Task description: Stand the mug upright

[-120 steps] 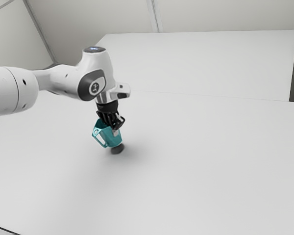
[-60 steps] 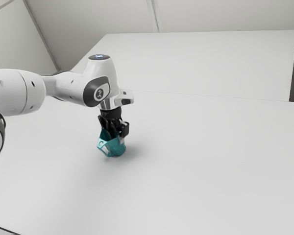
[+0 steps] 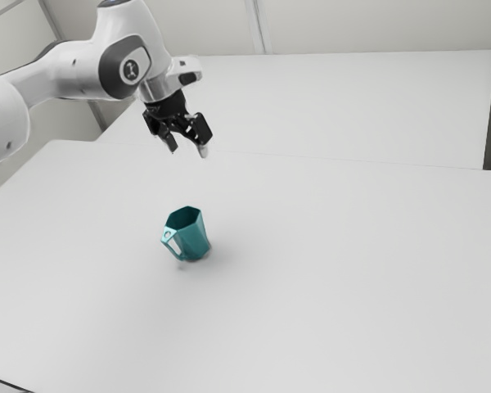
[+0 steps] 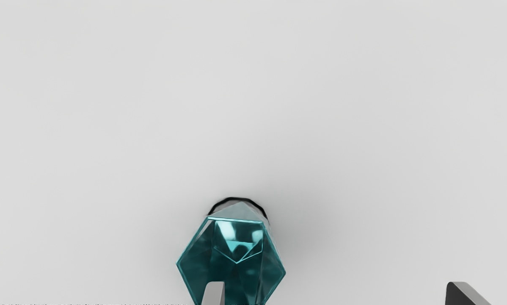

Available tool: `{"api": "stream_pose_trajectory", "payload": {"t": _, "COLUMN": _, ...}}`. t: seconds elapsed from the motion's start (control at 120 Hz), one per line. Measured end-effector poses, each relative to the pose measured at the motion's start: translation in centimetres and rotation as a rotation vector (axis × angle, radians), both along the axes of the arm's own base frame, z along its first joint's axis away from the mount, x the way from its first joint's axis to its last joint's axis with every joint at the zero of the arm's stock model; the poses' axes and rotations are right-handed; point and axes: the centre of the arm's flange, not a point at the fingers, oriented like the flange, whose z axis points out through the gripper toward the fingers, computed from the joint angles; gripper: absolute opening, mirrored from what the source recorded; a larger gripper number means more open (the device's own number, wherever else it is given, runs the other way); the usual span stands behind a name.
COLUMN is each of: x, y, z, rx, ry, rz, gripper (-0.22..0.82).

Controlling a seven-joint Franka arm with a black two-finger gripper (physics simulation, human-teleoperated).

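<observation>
While upright, the teal mug (image 3: 195,239) well below the wide-apart fingers (image 3: 200,131).

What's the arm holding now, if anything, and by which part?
Nothing is held: the black jaws stand open above the glossy teal six-sided mug.

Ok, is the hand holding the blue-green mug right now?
No, the hand hangs open above the mug, with a visible gap between them.
</observation>
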Motion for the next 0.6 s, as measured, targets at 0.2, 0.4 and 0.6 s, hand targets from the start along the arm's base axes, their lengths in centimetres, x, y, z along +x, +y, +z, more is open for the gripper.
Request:
{"api": "stream_pose_trajectory", "payload": {"t": 0.2, "x": 0.0, "y": -0.2, "z": 3.3, "rx": -0.005, "ry": 0.039, "rz": -0.013, "gripper": 0.59}}
{"api": "stream_pose_trajectory", "payload": {"t": 0.4, "x": -0.6, "y": -0.3, "z": 3.2, "rx": -0.005, "ry": 0.085, "rz": -0.023, "gripper": 0.6}}
{"api": "stream_pose_trajectory", "payload": {"t": 0.6, "x": -0.8, "y": -0.2, "z": 3.0, "rx": -0.005, "ry": 0.101, "rz": -0.029, "gripper": 0.6}}
